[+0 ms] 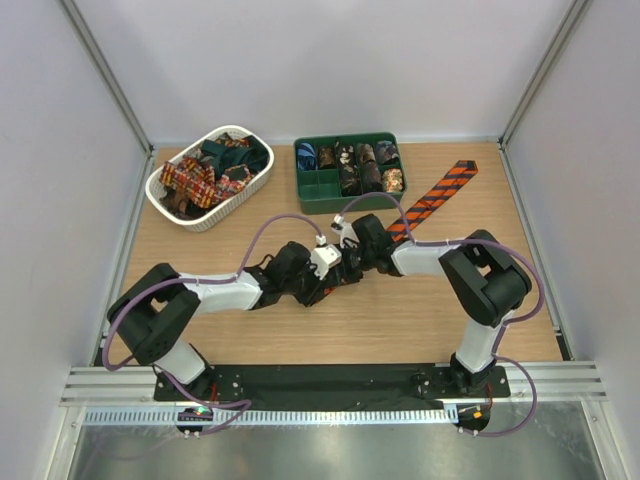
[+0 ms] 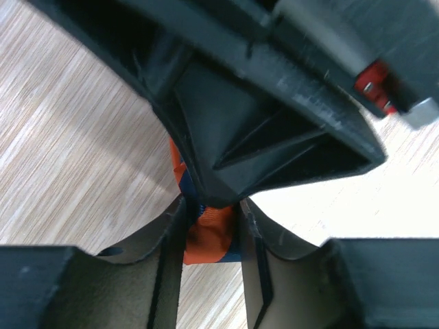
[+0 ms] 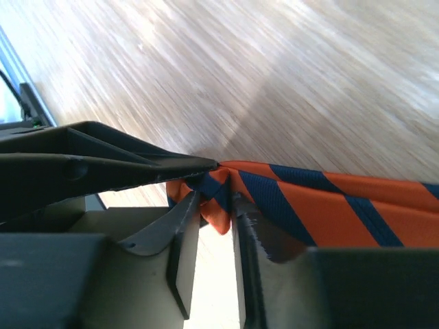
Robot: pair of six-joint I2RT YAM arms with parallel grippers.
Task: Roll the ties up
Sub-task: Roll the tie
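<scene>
In the tray sit rolled ties; the basket holds others.

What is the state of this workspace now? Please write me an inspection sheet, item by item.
Surface: light wooden table, no stains seen.
Job's things: striped tie stretched toward the back right, near end folded between both grippers; loose ties in the white basket; rolled ties in the green tray.
Clutter: nothing seen.
Grippers: left gripper closed on the tie's fold; right gripper around the same fold, jaws slightly apart, grip unclear.
Cables: purple cables loop above both arms.
Surroundings: white walls on three sides.
</scene>
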